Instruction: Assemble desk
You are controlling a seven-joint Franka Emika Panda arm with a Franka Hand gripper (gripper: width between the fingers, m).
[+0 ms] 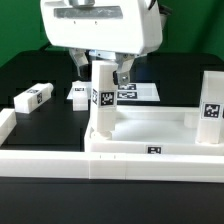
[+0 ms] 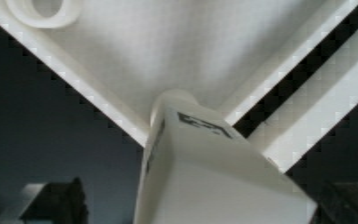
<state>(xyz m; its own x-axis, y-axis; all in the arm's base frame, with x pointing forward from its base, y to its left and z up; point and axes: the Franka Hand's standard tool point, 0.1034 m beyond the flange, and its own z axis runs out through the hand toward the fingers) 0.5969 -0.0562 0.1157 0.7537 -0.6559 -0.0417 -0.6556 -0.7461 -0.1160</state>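
Gripper [image 1: 108,72] is seen spread wide, nothing grasped, fingers flanking the top of the upright leg [image 1: 104,100]. Leg is stood on end at the tabletop [image 1: 150,135] corner, nearer the exterior view's left; long axis vertical, directly beneath the gripper. Any re-grasp is judged a straight descent.

Robotics lab test rig. Evidence: black table [image 1: 40,75]; white arm [image 1: 100,25] mounted overhead; printed square tags on white plastic parts [image 1: 33,98]; fixed marker board [image 1: 140,93]; white border rail [image 1: 60,165].
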